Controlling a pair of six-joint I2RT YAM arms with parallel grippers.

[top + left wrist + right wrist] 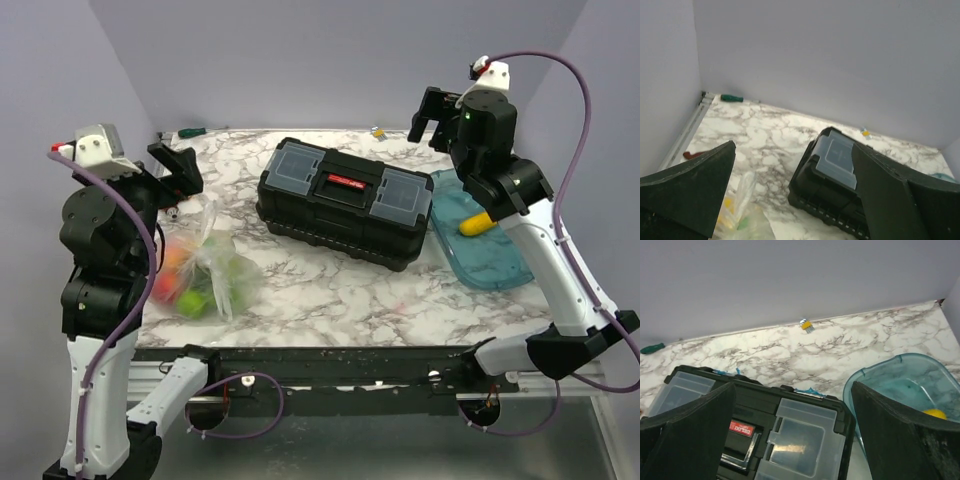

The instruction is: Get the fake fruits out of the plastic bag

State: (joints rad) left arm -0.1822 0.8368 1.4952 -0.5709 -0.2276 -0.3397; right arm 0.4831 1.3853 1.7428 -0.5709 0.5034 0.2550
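Note:
The clear plastic bag (210, 265) lies on the marble table at the left, with red, orange and green fake fruits (190, 290) inside it. Its twisted top also shows in the left wrist view (742, 200). One yellow fruit (474, 223) lies in the blue tray (490, 265); it shows in the right wrist view (935, 413) too. My left gripper (180, 168) is open and empty, raised above and behind the bag. My right gripper (432, 122) is open and empty, raised above the toolbox's right end and the tray.
A black toolbox (345, 200) with a red latch sits mid-table between bag and tray. A green-handled screwdriver (192, 131) lies at the back left by the wall. A small yellow item (378, 131) lies at the back. Grey walls enclose the table.

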